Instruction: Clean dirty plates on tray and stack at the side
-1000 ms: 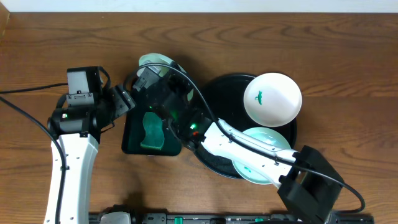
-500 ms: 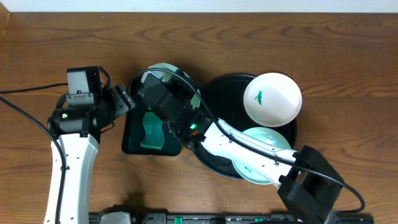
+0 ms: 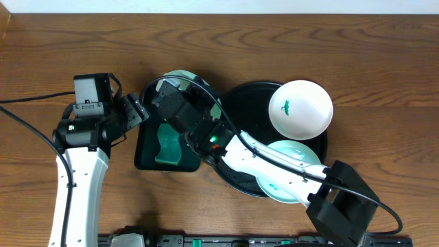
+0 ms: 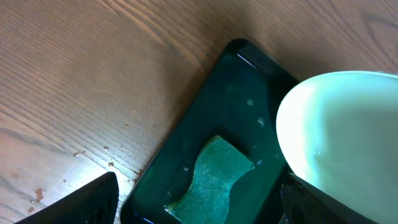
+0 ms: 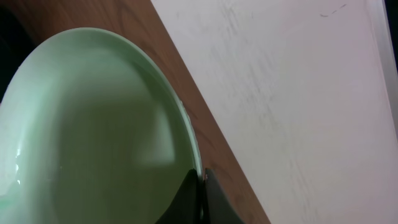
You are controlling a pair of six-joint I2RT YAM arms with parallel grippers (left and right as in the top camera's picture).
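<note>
Mint-green plate (image 5: 93, 124), clamped at its rim by the right hand (image 5: 200, 180), is over the back of the green tray (image 4: 236, 81), behind the sponge, ready for wiping; left hand (image 3: 136, 110) gapes wide, empty.

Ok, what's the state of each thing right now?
held mint plate: raised over green tray
right gripper: shut on held mint plate
left gripper: open, empty
white plate: on black tray, smeared
other mint plate: on black tray, smeared
sponge: lying in green tray
</note>
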